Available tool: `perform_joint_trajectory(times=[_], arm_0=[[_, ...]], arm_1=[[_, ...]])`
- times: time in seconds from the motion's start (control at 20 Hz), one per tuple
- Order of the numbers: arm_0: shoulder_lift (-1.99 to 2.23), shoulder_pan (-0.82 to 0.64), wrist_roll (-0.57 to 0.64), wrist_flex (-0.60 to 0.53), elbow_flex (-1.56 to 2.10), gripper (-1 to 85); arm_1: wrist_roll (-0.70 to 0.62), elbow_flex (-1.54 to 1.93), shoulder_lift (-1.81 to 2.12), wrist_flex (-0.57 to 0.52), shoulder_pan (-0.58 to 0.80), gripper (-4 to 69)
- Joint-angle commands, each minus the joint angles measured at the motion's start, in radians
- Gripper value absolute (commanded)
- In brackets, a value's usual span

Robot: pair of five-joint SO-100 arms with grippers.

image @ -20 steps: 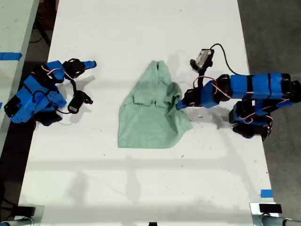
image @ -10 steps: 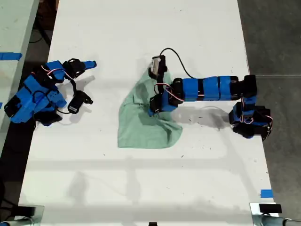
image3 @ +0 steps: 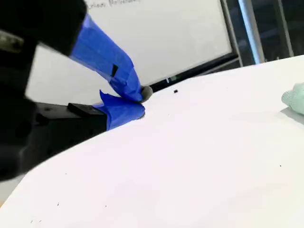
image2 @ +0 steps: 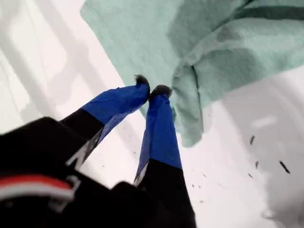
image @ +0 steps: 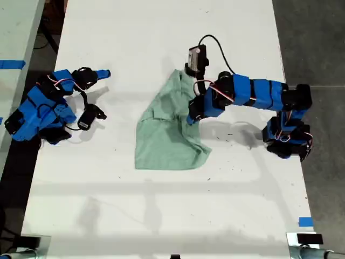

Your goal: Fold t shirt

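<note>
One wrinkled mint t shirt (image: 170, 132), soft, roughly triangular.

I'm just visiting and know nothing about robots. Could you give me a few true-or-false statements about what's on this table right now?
1. The t shirt is pale green. True.
2. My first gripper is wide open. False: its tips are together.
3. My second gripper is holding the t shirt. False: it sits away from it, over bare table.
4. My first gripper is at the t shirt's edge. True.
5. The t shirt lies neatly folded into a square. False: it is wrinkled and roughly triangular.
</note>
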Motion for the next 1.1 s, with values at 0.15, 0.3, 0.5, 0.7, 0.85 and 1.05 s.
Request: perform_joint_trajectory(times=[0.15,0.3,0.5,0.7,0.85,1.05], arm_0=[[0.008,-0.014,-0.003,-0.005,0.029,-0.3],[0.008,-0.014,-0.003,-0.005,0.029,-0.3],[0.008,-0.014,-0.003,-0.005,0.029,-0.3],[0.008,-0.014,-0.005,-0.005,0.029,-0.3],[0.008,-0.014,-0.005,-0.005,0.031,-0.3],[0.008,-0.014,-0.006,-0.005,0.031,-0.3]], arm_1=[[0.117,0.394,0.123,-0.067,-0.008,4.2],[0.137,0.617,0.167,-0.236,-0.002,5.6],[0.150,0.721,0.186,-0.347,-0.025,18.4],[0.169,0.709,0.215,-0.367,-0.081,26.2],[0.204,0.715,0.221,-0.416,-0.143,26.2],[0.230,0.709,0.218,-0.469,-0.204,25.6]])
